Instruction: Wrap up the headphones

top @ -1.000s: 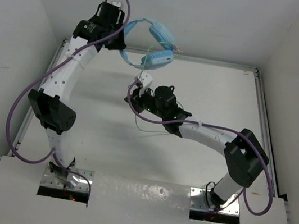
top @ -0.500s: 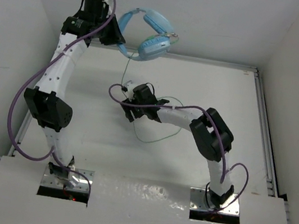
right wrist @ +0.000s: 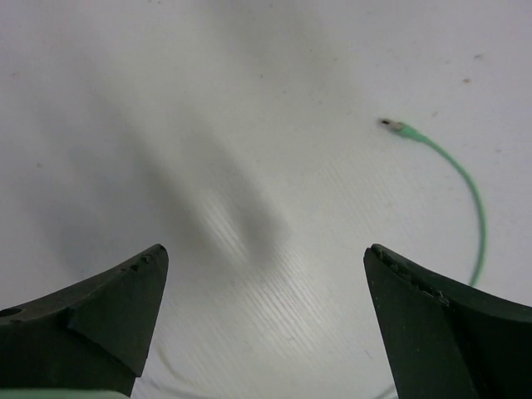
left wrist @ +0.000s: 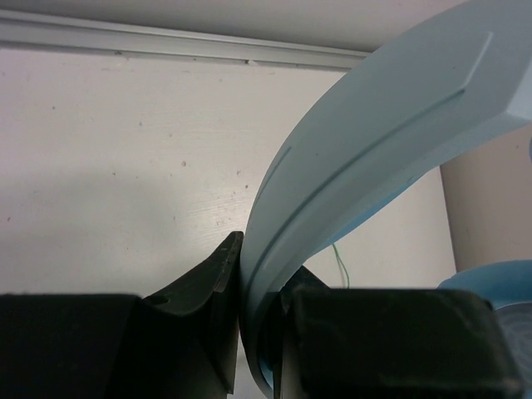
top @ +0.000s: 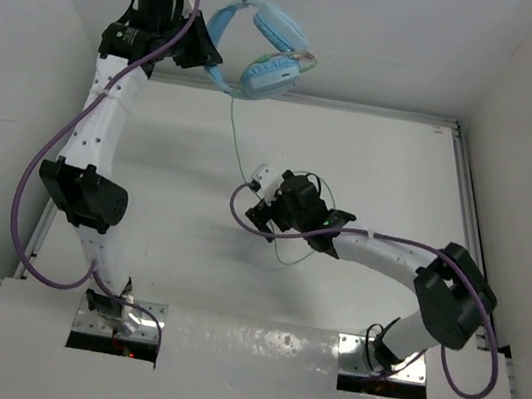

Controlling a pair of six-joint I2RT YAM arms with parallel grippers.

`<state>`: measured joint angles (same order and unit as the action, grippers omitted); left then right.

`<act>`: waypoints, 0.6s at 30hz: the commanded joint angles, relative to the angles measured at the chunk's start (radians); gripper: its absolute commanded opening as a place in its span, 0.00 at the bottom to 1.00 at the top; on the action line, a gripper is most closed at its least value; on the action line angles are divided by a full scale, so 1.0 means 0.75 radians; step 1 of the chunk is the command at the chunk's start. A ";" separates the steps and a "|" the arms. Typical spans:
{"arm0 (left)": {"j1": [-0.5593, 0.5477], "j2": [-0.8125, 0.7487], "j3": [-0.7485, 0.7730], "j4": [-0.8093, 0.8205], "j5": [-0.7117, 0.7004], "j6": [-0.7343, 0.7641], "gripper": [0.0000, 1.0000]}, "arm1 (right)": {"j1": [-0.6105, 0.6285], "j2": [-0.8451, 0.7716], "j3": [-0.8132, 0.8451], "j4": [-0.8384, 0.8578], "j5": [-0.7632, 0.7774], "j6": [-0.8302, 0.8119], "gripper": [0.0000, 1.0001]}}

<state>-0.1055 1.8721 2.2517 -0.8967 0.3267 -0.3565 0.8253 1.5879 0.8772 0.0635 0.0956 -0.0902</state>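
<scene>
The light blue headphones (top: 269, 53) hang in the air at the back of the table, ear cups to the right. My left gripper (top: 206, 51) is shut on their headband (left wrist: 349, 158), which runs up between the two black fingers (left wrist: 208, 274). The thin pale green cable (top: 239, 135) drops from the headphones to the table and loops (top: 287, 256) under my right arm. My right gripper (top: 258, 198) hovers low over the table's middle, open, with nothing between its fingers (right wrist: 264, 253). The cable's plug end (right wrist: 392, 125) lies on the table ahead of it, to the right.
Thick purple robot cables (top: 31, 183) trail along both arms. A metal rail (top: 361, 108) marks the table's back edge, with white walls on three sides. The right arm's elbow (top: 449, 289) sits at the right front.
The right gripper has opened, let go of the cable and drawn back toward the table's middle. The left arm has carried the headphones a little higher and to the left.
</scene>
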 commanded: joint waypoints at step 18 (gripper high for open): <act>0.016 0.003 0.043 0.122 -0.010 -0.034 0.00 | -0.139 0.016 0.177 0.154 -0.701 0.526 0.99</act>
<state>-0.1047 1.9018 2.2517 -0.8944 0.3084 -0.3420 0.7948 1.6234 1.0966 -0.1703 -0.3557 -0.0418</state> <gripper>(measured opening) 0.128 0.992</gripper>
